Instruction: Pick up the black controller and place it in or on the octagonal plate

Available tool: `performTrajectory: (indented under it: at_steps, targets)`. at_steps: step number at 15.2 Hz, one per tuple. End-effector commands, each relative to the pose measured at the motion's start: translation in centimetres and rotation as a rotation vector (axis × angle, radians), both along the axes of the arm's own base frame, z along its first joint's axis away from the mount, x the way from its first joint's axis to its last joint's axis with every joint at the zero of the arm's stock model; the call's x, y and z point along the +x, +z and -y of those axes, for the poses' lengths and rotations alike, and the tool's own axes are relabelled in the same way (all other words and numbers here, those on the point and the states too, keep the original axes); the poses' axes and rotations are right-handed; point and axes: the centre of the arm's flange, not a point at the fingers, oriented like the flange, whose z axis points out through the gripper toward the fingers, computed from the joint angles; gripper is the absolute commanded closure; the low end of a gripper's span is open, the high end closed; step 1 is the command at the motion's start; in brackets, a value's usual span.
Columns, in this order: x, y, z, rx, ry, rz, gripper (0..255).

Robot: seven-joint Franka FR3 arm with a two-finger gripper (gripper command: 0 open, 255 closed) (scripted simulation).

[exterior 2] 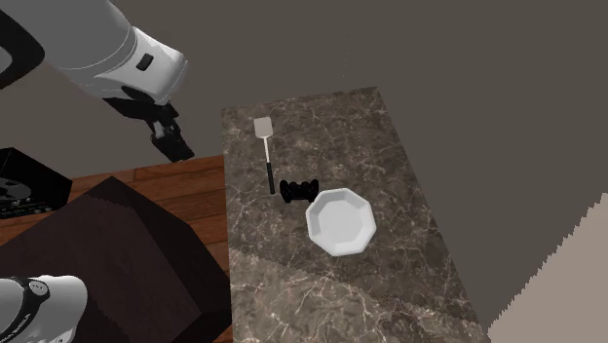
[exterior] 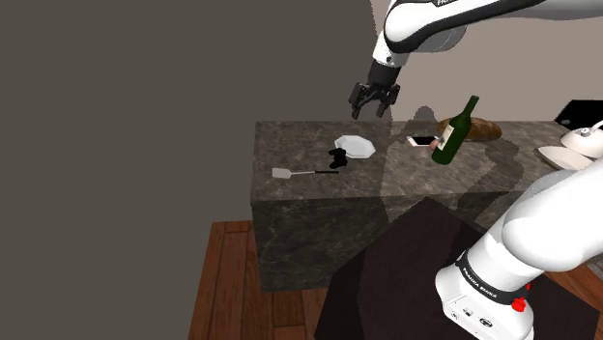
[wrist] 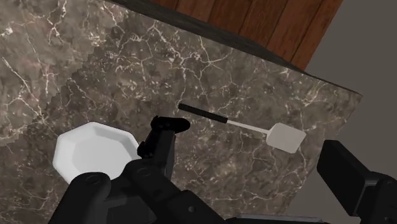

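Note:
The black controller (exterior: 339, 161) lies on the dark marble counter (exterior: 309, 208), touching the near edge of the white octagonal plate (exterior: 355, 146). In the second exterior view the controller (exterior 2: 298, 190) sits between the plate (exterior 2: 340, 222) and a spatula's handle. My gripper (exterior: 374, 99) hangs open in the air above the counter, higher than the plate, with nothing between its fingers. In the second exterior view the gripper (exterior 2: 173, 141) shows off the counter's edge, over the floor. The wrist view looks down at the controller (wrist: 167, 125) beside the plate (wrist: 95, 149), far below the gripper (wrist: 235, 191).
A spatula (exterior: 290, 174) with a black handle and pale blade lies next to the controller, also seen as the spatula (exterior 2: 265, 146). A green bottle (exterior: 454, 132), a phone (exterior: 422, 141) and a bread loaf (exterior: 480, 127) stand toward the shoulder view's right. Wooden floor lies below.

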Motion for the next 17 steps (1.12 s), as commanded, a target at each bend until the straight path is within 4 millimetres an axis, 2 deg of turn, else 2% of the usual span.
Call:
performTrajectory:
  at_steps: [1,17]
  targets:
    - [1.8,-1.9,0.9,0.000,-0.017,-0.007,0]
    - [13.4,-18.2,8.9,0.009,-0.147,-0.064,0]
